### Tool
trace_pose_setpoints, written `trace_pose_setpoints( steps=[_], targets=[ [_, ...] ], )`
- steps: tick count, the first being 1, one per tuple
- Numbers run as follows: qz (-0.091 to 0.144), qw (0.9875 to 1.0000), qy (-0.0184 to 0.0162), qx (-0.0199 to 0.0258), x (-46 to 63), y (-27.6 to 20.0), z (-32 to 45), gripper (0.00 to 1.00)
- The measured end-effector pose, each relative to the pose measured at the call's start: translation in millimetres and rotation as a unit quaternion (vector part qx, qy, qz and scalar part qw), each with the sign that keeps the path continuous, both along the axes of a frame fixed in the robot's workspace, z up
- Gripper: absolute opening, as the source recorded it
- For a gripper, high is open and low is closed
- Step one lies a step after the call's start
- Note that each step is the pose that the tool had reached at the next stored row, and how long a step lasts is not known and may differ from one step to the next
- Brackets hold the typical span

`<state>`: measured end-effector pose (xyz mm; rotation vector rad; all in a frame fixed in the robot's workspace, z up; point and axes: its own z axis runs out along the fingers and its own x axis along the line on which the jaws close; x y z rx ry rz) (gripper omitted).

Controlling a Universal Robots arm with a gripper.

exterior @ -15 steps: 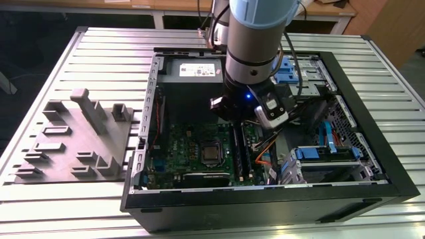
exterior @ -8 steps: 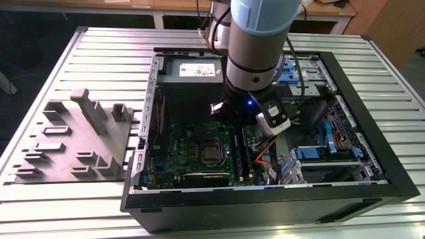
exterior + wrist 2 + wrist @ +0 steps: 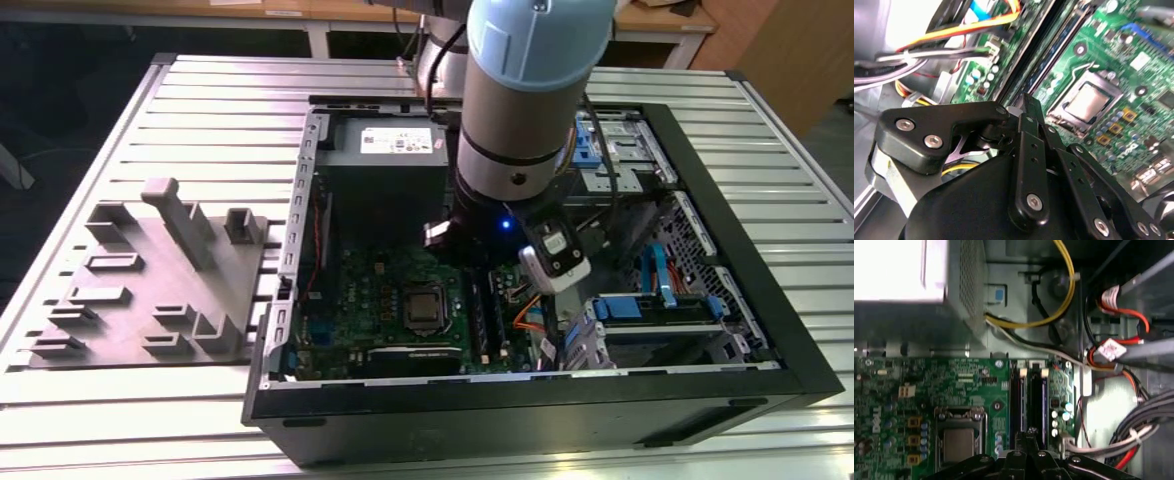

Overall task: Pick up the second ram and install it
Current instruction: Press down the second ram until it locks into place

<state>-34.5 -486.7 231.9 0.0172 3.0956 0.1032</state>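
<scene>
My arm (image 3: 527,120) reaches down into an open computer case (image 3: 534,410), over the green motherboard (image 3: 367,290). My gripper (image 3: 1030,432) has its black fingertips pressed together with nothing visible between them. It hangs right over the two long black memory slots (image 3: 1016,405) beside the silver processor (image 3: 958,445). In the slot nearer the cables stands a thin dark stick with a bluish sheen (image 3: 1037,400); whether it is the second ram I cannot tell. The second wrist view shows the gripper (image 3: 1026,102) aimed at the same slots (image 3: 1054,55).
A grey moulded fixture plate (image 3: 147,290) lies on the slatted table at the exterior view's left. Inside the case are the power supply (image 3: 387,150), a drive cage (image 3: 654,310) and bundles of orange, yellow and red cables (image 3: 1114,352) close beside the slots.
</scene>
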Motion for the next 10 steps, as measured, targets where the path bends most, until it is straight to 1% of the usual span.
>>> trace_pose_setpoints(
  steps=[3, 10],
  targets=[
    [0.0, 1.0, 0.0, -0.0001, 0.0, -7.6, 0.1, 0.1],
    [0.0, 1.0, 0.0, -0.0001, 0.0, -22.9, 0.0, 0.1]
  ],
)
